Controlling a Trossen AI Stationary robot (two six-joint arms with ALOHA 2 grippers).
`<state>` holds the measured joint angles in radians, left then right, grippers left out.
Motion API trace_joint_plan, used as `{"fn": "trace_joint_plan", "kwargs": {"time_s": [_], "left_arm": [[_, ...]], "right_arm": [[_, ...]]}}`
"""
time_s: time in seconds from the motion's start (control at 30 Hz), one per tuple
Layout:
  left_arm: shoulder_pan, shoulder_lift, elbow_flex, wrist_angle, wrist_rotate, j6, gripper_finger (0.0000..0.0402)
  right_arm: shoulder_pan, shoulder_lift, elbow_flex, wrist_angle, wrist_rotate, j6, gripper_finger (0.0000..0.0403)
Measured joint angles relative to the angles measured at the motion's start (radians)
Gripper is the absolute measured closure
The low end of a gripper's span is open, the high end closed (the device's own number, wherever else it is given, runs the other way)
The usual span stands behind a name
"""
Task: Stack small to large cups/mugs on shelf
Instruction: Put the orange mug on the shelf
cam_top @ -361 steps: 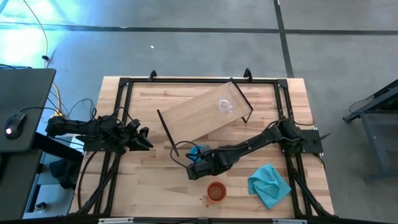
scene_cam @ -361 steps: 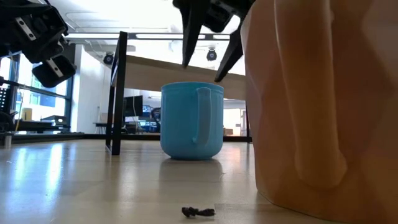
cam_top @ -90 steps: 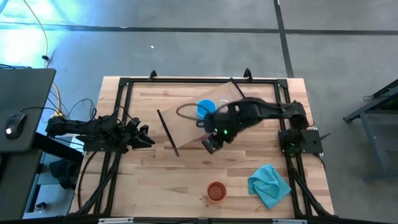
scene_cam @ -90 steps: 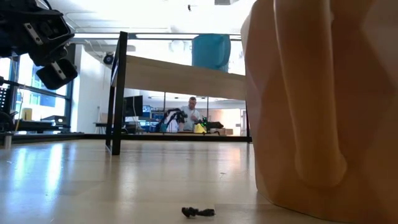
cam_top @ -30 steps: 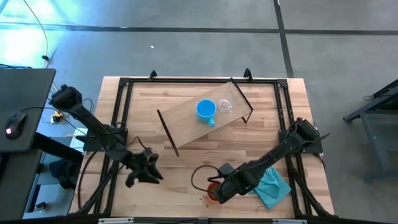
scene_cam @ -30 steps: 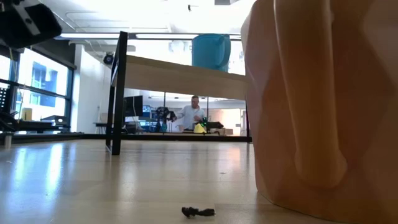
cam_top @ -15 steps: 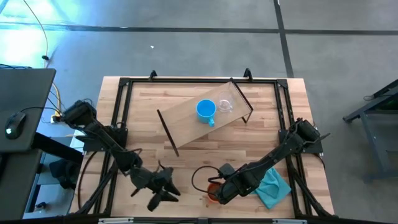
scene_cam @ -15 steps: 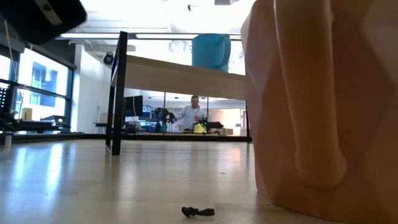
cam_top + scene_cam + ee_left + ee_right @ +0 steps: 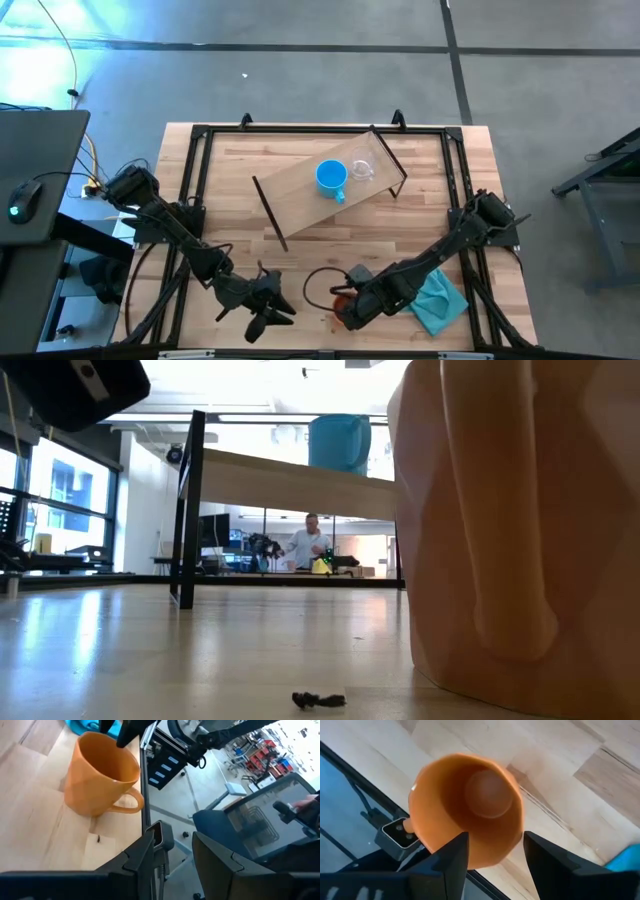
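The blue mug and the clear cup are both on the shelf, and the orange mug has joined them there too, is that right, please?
Not quite. The blue mug and clear cup are on the shelf, but the high view shows the orange mug on the tabletop near the front edge, with the right pincer open over it.

Orange mug (image 9: 100,775) — blue mug (image 9: 331,177)

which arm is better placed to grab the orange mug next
The right. Its gripper hangs directly over the orange mug with open jaws straddling the rim, near the table's front edge. The left gripper is close beside it but off to the side, not lined up. The blue mug already sits on the shelf.
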<state>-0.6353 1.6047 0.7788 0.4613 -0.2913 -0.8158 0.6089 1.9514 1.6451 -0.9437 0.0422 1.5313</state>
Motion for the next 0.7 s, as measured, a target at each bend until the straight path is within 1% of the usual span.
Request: {"fn": "trace_joint_plan", "kwargs": {"time_s": [0.23, 0.53, 0.7], "left_arm": [[0.0, 0.0, 0.0, -0.001, -0.011, -0.003, 0.0277], [0.0, 0.0, 0.0, -0.001, -0.025, -0.002, 0.0277], [0.0, 0.0, 0.0, 0.001, -0.035, -0.002, 0.0277]], "right_arm": [[-0.001, 0.003, 0.0, -0.023, -0.028, 0.039, 0.0257], [0.002, 0.029, 0.0, -0.029, -0.064, 0.039, 0.0252], [0.0, 0.065, 0.0, -0.017, -0.103, 0.041, 0.026]]}}
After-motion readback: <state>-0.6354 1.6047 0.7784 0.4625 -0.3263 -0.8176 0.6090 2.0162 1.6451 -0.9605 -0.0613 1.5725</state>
